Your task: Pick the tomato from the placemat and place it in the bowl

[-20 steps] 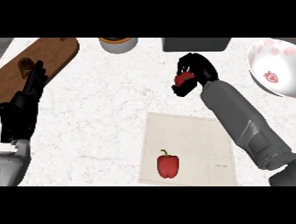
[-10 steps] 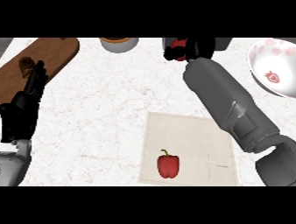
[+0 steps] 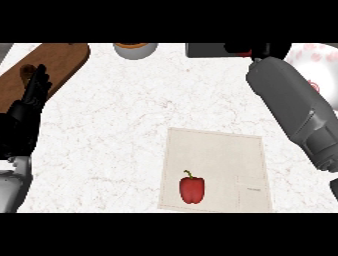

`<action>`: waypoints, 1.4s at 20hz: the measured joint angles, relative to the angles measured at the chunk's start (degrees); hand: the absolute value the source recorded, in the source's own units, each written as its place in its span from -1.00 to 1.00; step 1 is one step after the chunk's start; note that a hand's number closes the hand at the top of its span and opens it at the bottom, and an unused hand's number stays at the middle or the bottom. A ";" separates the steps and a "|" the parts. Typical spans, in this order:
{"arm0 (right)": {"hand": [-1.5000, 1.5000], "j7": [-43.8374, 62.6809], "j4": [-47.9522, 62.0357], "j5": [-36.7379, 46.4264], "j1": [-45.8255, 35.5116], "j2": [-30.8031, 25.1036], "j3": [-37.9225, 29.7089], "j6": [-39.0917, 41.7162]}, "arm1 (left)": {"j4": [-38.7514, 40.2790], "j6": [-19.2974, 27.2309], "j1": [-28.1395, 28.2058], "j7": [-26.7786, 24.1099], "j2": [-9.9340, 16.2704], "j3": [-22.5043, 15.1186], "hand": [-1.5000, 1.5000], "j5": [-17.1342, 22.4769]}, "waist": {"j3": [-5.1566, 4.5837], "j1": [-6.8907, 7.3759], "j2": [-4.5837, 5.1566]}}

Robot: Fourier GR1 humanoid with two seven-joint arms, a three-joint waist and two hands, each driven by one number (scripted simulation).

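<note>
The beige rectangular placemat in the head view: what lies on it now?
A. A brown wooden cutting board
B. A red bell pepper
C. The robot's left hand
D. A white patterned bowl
B: a red bell pepper lies on the beige rectangular placemat, near its lower left corner.

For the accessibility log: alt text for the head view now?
The right forearm reaches toward the top edge beside the bowl; its hand is mostly cut off. A red pepper lies on the placemat; the left hand rests open.

Single head view — looks steeply down at counter [image 3: 128, 115], forearms entering from lower edge.
</note>
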 measured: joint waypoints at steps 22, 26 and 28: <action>1.00 -17.12 8.52 1.04 15.48 -22.43 -8.46 -2.62 | 0.55 -1.42 -2.61 -0.51 -3.38 -0.74 0.00 -2.43 | 0.22 3.46 1.73; -1.00 -20.42 8.06 -3.20 17.76 -23.53 -13.08 -0.48 | -0.15 -1.80 -3.84 0.86 -3.39 -0.57 0.00 -2.21 | 0.39 3.90 2.06; -1.00 -22.54 7.52 -5.32 18.83 -23.77 -15.28 1.94 | 0.14 -1.81 -3.75 0.46 -3.62 -0.63 0.00 -2.33 | 0.45 4.01 2.19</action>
